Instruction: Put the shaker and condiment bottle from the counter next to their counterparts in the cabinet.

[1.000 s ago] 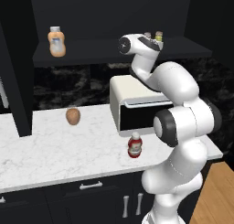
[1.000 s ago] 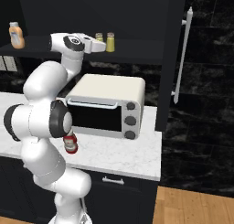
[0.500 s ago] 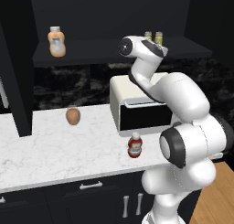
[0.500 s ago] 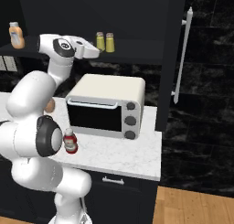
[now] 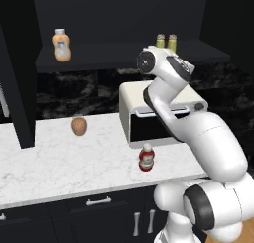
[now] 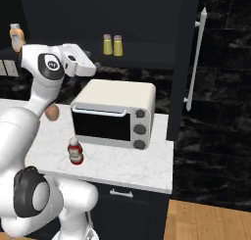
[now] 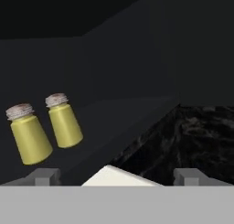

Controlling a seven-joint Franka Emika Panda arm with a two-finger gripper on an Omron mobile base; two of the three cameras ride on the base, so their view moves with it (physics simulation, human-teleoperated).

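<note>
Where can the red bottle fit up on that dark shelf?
The cabinet shelf is bare between the orange bottle and the two shakers; beside the orange one suits it. The shakers' end is tighter. The condiment bottle stands on the counter.

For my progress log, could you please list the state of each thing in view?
Two shakers: upright, side by side on the cabinet shelf.
Condiment bottle: upright on the counter.
Orange bottle: upright on the shelf.
Toaster oven: door closed.
Gripper: open, empty.
</note>
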